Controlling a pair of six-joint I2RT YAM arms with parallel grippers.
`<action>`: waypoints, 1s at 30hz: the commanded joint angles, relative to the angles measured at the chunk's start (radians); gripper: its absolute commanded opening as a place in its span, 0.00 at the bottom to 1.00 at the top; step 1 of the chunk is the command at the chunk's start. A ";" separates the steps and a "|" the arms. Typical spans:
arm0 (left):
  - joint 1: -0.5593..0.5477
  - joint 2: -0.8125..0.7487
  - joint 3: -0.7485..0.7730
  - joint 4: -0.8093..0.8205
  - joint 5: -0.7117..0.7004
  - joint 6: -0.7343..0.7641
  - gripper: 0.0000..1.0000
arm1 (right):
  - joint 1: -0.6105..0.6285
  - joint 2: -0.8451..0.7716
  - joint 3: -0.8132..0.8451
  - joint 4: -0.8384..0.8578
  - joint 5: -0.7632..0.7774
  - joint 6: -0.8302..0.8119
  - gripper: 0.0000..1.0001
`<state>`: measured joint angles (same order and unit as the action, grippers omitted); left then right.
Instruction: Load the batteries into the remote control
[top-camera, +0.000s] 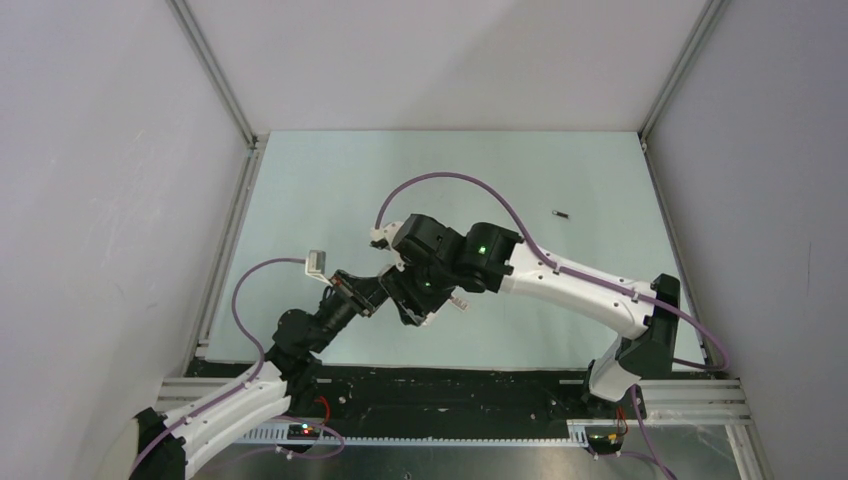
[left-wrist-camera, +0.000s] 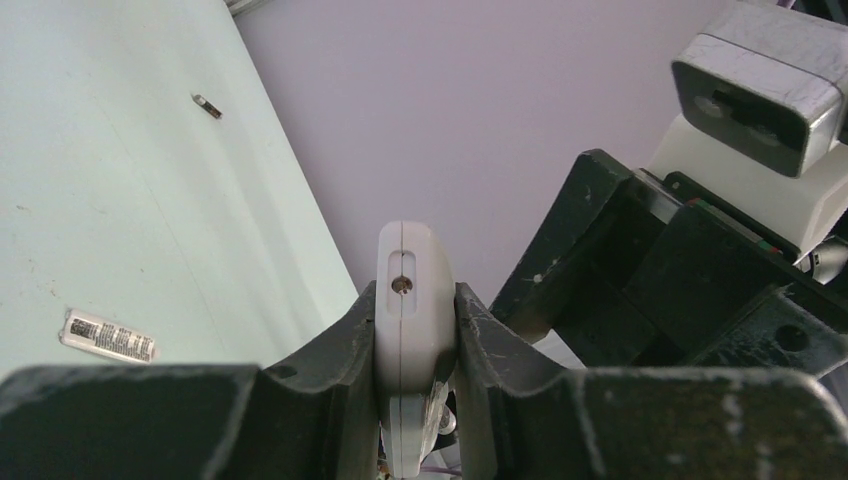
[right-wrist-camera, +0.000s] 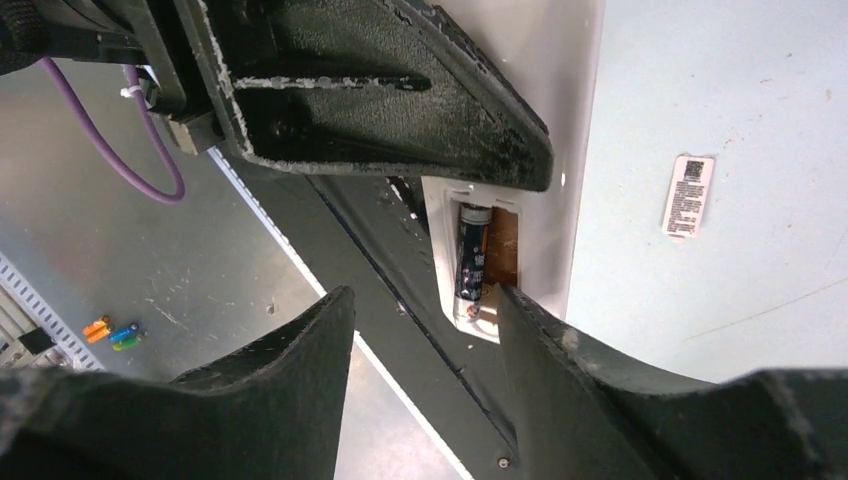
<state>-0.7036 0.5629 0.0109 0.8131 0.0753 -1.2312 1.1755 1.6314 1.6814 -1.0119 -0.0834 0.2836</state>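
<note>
A: State of the left pincer (left-wrist-camera: 414, 300)?
B: Shut tight on the remote control (left-wrist-camera: 412, 250), one dark finger (left-wrist-camera: 335, 360) pressed to each broad face, the narrow white end with its small hole standing up between them.

A: And of the right pincer (right-wrist-camera: 422, 295)?
B: Parted, with nothing between the fingers (right-wrist-camera: 270, 380). Poised just over the back of the remote control, tips to either side of the open recess. Contact between the nearer tip and the recess rim: cannot tell.

A: Inside the recess?
B: One battery (right-wrist-camera: 471, 262), dark with a paler metallic end, lying lengthwise in one slot. Bare brown slot beside it.

A: Away from the remote control?
B: Second battery (top-camera: 561, 213) lying alone on the pale table (top-camera: 330, 180), well apart from the remote control, beyond it and to its right in the top view. Cover plate (right-wrist-camera: 688, 195), small, flat and pale with a printed label, lying flat on the table near the remote control but not touching it.

A: And the remote control from above?
B: Mostly hidden beneath the two wrists meeting at mid-table; only a white sliver visible.
</note>
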 joint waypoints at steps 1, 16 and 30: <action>0.005 -0.001 -0.078 0.067 0.001 -0.022 0.00 | -0.005 -0.062 0.042 0.016 0.081 -0.010 0.61; 0.004 0.021 -0.083 0.067 0.008 -0.074 0.00 | -0.007 -0.284 -0.208 0.253 0.232 0.063 0.69; 0.005 0.017 -0.093 0.066 -0.050 -0.306 0.00 | -0.002 -0.462 -0.366 0.356 0.317 0.114 0.67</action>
<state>-0.7025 0.5873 0.0109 0.8288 0.0608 -1.4353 1.1694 1.2102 1.3354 -0.7265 0.1886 0.3759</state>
